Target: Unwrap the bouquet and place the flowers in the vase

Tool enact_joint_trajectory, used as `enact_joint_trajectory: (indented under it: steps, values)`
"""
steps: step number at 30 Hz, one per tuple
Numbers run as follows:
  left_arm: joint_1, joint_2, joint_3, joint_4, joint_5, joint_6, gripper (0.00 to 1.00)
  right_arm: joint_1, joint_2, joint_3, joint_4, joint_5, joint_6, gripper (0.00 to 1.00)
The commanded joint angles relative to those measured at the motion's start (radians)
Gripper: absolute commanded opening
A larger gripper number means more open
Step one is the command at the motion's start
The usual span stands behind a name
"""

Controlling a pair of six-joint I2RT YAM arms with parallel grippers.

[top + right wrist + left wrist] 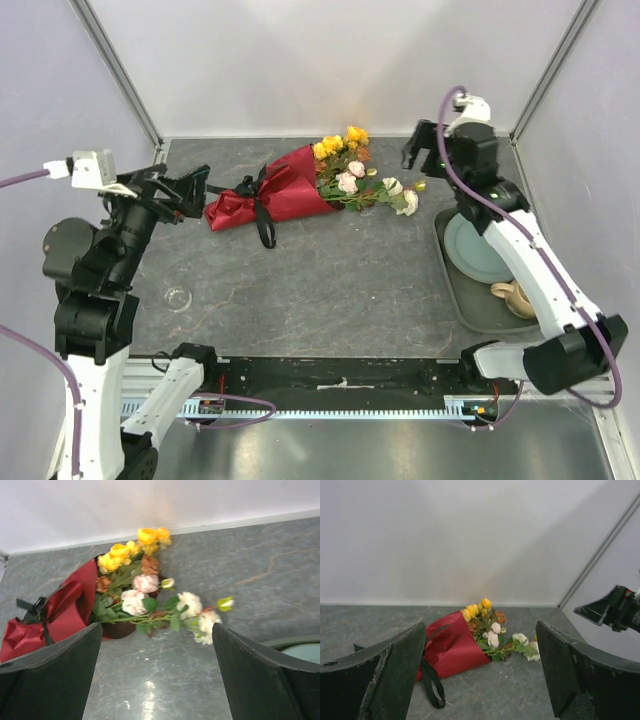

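The bouquet (pixel 280 195) lies on its side at the back of the table, a maroon paper cone tied with a black ribbon (pixel 262 215). Its flowers (pixel 355 175) point right: yellow, pink, cream and rust blooms. My left gripper (pixel 197 192) is open just left of the cone's tail, apart from it. The left wrist view shows the cone (pixel 452 647) between and beyond its fingers. My right gripper (pixel 412 148) is open just right of the blooms. The right wrist view has the flowers (pixel 150 590) ahead of it. The small clear vase (pixel 178 298) stands near left.
A dark tray (pixel 450 290) at the right holds a pale plate (pixel 470 250) and a beige mug (pixel 512 298), partly under the right arm. White enclosure walls stand close behind and to both sides of the table.
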Motion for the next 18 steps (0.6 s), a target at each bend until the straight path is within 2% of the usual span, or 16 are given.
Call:
enact_joint_trajectory:
  steps: [1,6,10,13,18]
  values:
    - [0.004,0.112,0.029,-0.124,0.1,0.009,0.97,0.179,0.149,0.117,-0.019,0.083,-0.006,0.98]
    - [0.004,0.212,0.059,-0.2,0.138,-0.02,0.96,0.336,0.315,0.232,0.028,0.011,0.058,0.98]
    - [0.004,0.317,0.081,-0.284,0.094,-0.043,0.94,0.427,0.49,0.287,0.132,-0.131,0.125,0.98]
    - [0.009,0.405,0.09,-0.3,0.072,-0.075,0.93,0.445,0.583,0.303,0.215,-0.257,0.21,0.98]
    - [0.016,0.566,0.104,-0.283,-0.012,-0.138,0.89,0.45,0.673,0.239,0.389,-0.389,0.351,0.98]
